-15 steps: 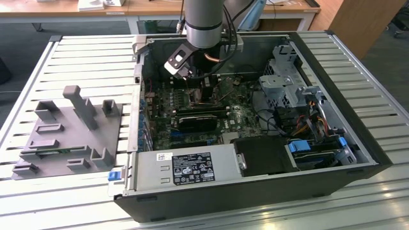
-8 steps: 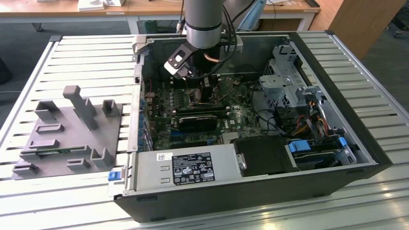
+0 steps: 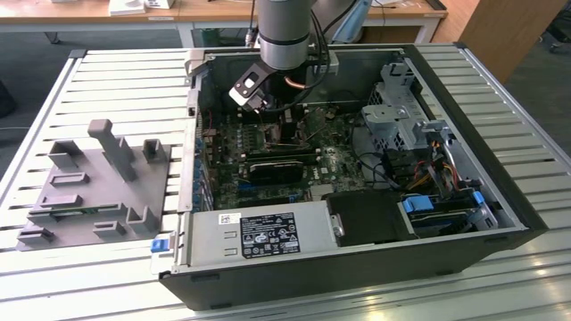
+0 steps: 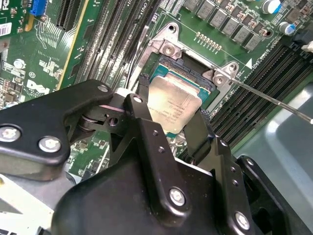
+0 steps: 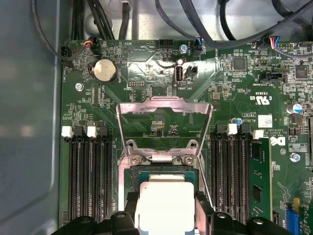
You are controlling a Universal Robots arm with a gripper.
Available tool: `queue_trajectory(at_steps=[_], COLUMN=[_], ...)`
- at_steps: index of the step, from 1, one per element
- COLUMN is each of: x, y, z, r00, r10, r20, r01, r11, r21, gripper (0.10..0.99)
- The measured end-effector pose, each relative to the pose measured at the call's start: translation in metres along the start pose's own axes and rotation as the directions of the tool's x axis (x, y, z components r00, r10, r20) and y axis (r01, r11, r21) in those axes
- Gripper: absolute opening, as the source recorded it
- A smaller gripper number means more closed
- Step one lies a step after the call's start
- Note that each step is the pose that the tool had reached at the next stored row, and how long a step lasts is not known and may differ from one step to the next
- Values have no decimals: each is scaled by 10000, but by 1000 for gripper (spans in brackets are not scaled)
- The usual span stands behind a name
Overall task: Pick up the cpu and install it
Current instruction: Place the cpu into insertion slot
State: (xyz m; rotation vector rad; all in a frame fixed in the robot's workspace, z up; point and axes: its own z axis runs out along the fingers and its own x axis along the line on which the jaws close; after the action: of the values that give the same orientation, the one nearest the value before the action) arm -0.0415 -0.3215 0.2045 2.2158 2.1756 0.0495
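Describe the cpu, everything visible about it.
The cpu is a small flat square chip with a silvery, dull metal top plate that carries faint print. It lies flat with the plate facing up, between the black fingers of the gripper, which press on two opposite edges. It sits at the open socket, whose load plate is flipped up. Whether it is fully seated cannot be told.

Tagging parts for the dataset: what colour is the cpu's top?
The cpu top is silvery metal; clearest in the second wrist view.
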Motion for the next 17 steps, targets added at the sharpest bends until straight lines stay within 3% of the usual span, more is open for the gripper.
queue_trajectory(at_steps=[17], x=[30], y=[-12], z=[67], r00=[10000], r10=[-93], r20=[-3], r01=[93], r11=[10000], r21=[0], gripper=[537])
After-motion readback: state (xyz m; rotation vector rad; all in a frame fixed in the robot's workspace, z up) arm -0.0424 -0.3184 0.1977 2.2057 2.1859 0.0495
